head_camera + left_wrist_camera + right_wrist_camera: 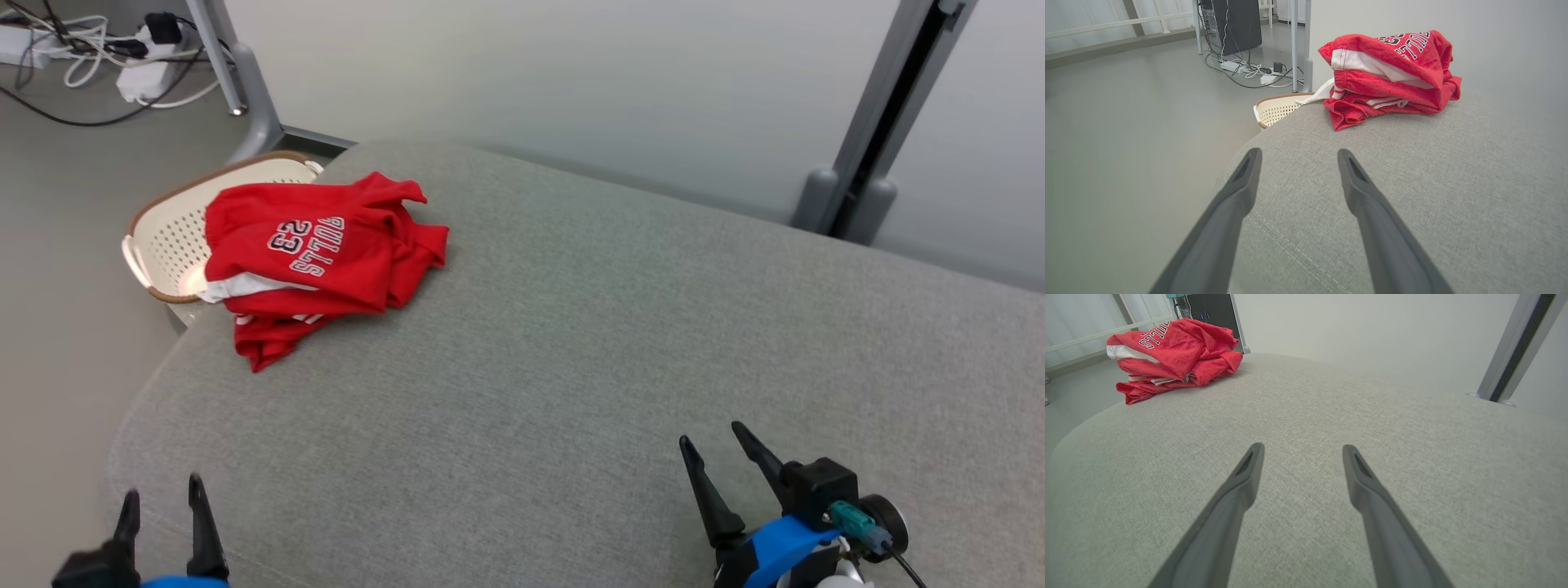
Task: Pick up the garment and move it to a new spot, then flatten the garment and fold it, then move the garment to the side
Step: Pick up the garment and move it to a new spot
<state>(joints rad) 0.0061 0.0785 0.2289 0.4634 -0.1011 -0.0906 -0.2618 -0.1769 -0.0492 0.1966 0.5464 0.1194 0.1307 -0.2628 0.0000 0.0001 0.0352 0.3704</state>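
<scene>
At the near edge of the grey cushion [571, 327], both sets of jaws stand apart and empty: left jaws by the near left corner, right jaws further right. The red garment [314, 253] lies bunched at the far left corner, partly over a basket [167, 237]. It lies ahead of the left jaws, likely the nearer.

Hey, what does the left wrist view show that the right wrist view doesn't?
Left wrist, not right wrist: the cream basket beside the cushion, floor cables, and the open left gripper. Right wrist, not left wrist: a grey post with a dark strip and the open right gripper. Both: the bunched red garment lying on the grey cushion, untouched.
</scene>
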